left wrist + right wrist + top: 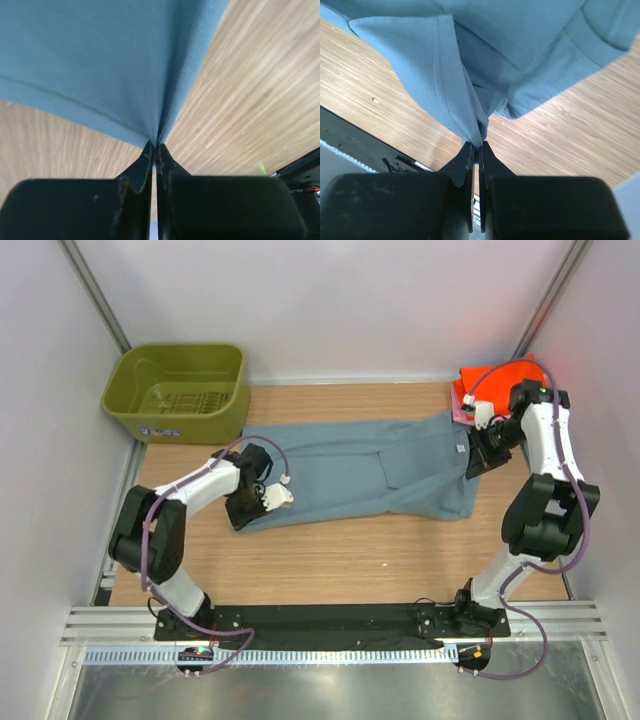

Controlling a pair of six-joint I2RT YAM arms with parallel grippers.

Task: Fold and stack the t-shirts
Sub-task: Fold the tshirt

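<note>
The blue-grey t-shirt lies with its long axis left to right, hem end left, the left gripper and right gripper each clamped shut on an end.

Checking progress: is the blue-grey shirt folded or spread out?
Partly folded: the blue-grey shirt lies stretched out as a long strip on the table, layers overlapping along its middle.

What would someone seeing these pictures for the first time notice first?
A large blue-grey shirt lies stretched across the wooden table, the left gripper and the right gripper each shut on one end. A bright orange shirt sits in the far right corner, a green basket in the far left.
</note>
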